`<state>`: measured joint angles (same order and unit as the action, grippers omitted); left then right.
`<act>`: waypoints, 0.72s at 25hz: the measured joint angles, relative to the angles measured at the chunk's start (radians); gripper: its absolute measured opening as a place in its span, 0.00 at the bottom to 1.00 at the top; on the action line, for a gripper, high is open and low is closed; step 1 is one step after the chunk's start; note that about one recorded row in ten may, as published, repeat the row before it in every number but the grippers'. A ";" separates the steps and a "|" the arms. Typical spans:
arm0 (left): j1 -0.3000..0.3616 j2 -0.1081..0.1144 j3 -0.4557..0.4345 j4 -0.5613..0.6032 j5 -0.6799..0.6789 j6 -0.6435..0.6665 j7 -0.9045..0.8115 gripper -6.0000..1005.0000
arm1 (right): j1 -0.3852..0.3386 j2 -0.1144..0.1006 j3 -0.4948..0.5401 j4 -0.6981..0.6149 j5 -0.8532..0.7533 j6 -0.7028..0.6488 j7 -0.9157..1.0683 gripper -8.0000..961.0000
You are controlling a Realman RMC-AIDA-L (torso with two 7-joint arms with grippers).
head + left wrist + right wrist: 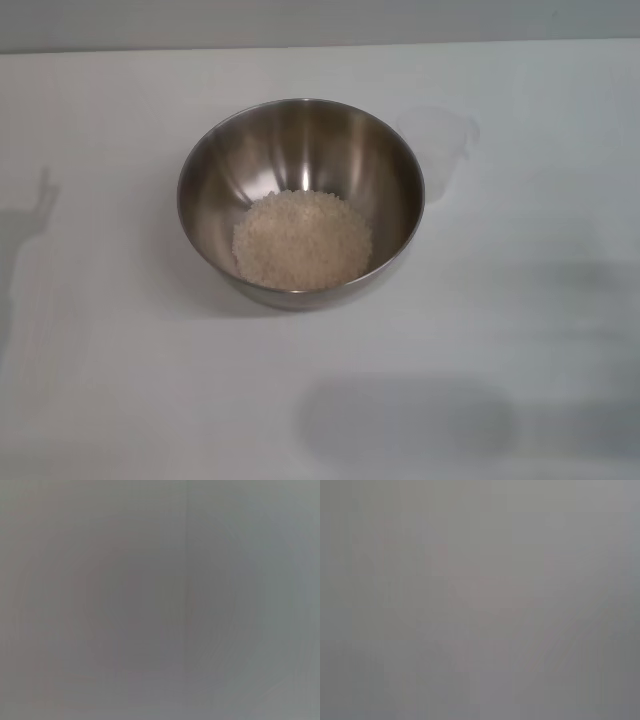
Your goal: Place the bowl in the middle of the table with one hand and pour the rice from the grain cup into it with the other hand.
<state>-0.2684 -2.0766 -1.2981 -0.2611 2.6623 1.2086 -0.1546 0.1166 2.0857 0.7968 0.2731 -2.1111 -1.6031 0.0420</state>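
Although neither gripper shows in any view, so their state cannot be told, the scene on the table (110, 380) reads as nearly finished. The stainless-steel bowl (300, 150) stands upright near the middle of the table, and the rice (302, 240) lies in a pale, flattish heap on its floor, leaning toward the 6 o'clock side of the bowl. The clear grain cup (440, 140) stands on the table just beside the bowl's rim, at about 2 o'clock from it, and looks empty, though its clear walls are faint against the white table. Both wrist views show only flat grey and tell nothing. Soft shadows fall on the table at 9 o'clock and 5 o'clock from the bowl.

By my judgement the pouring is done and what remains is pulling clear. To do that well, the arms should lift away high and wide, keeping off the bowl's rim and the light cup, which would tip at a slight knock.
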 joint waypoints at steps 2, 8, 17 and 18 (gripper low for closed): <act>0.001 0.001 0.000 0.001 0.000 0.000 0.001 0.81 | 0.000 0.000 0.001 -0.003 0.003 -0.001 0.001 0.71; 0.002 0.001 0.000 0.003 0.000 0.000 0.010 0.81 | 0.018 0.004 -0.001 -0.008 0.006 0.006 0.003 0.71; 0.002 0.001 -0.005 0.004 -0.024 -0.010 0.012 0.81 | 0.030 0.004 -0.006 -0.015 0.007 0.007 0.001 0.71; 0.002 0.001 -0.006 0.004 -0.024 -0.010 0.012 0.81 | 0.030 0.004 -0.006 -0.015 0.007 0.004 0.001 0.71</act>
<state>-0.2668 -2.0752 -1.3038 -0.2570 2.6383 1.1987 -0.1429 0.1465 2.0896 0.7910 0.2577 -2.1045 -1.5987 0.0428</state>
